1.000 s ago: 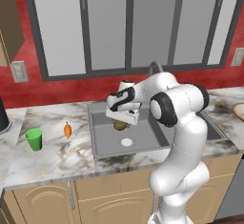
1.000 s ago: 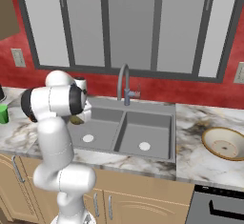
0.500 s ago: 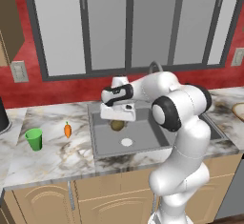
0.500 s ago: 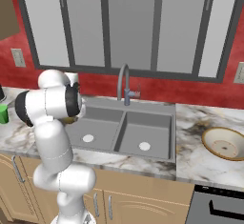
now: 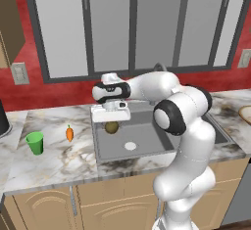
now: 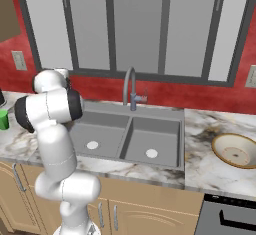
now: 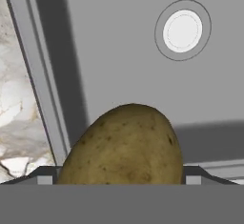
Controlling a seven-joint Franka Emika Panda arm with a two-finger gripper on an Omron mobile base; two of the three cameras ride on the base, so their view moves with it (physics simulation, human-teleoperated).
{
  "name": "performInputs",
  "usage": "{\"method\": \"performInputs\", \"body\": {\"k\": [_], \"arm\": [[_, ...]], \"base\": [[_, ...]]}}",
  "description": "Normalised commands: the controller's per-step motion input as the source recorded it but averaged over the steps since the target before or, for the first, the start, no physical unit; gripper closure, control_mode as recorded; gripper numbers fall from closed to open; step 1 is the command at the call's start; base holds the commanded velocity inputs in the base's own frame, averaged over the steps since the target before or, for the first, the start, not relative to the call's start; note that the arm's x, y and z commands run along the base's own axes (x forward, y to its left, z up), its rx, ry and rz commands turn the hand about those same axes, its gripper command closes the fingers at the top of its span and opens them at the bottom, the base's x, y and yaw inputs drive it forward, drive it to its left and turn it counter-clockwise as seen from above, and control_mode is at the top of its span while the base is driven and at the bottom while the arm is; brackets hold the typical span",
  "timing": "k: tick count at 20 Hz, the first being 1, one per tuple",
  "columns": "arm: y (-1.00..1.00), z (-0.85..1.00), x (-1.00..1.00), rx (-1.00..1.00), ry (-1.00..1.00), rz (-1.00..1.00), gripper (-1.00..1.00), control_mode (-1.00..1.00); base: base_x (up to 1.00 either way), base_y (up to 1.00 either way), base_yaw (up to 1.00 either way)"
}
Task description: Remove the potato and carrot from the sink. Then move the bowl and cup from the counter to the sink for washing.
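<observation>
My gripper (image 5: 112,119) hangs over the left part of the sink (image 5: 152,138), shut on the olive-brown potato (image 5: 112,126), which sits clear of the basin floor. In the hand view the potato (image 7: 126,144) bulges between the two fingertips of the gripper (image 7: 121,176), above the grey basin near its left wall. The orange carrot (image 5: 69,134) lies on the marble counter (image 5: 54,158) left of the sink. A green cup (image 5: 35,142) stands further left. On the counter right of the sink (image 6: 125,141) rests the tan bowl (image 6: 234,150).
A white drain disc (image 5: 130,146) marks the left basin floor, and the drain (image 7: 182,30) lies ahead of the hand. The curved faucet (image 6: 129,86) rises behind the sink's divider. Red wall and windows back the counter. A dark appliance (image 6: 227,221) sits at lower right.
The arm has swung left across the basin, and the potato has travelled with the gripper toward the sink's left rim. Carrot, cup and bowl have stayed put.
</observation>
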Motion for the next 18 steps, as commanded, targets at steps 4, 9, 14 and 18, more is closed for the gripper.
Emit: {"method": "performInputs", "body": {"k": [4,9,14,18], "arm": [[0.52,0.10,-0.19,0.00,0.02,0.13,1.00,-1.00],[0.54,0.00,-0.17,0.00,-0.02,0.06,1.00,-1.00],[0.54,-0.01,-0.09,0.00,-0.04,0.01,1.00,-1.00],[0.49,-0.03,-0.01,0.00,0.00,0.00,1.00,-1.00]], "base": [[0.00,0.00,0.00],[0.00,0.00,0.00],[0.00,0.00,0.00],[0.00,0.00,0.00]]}}
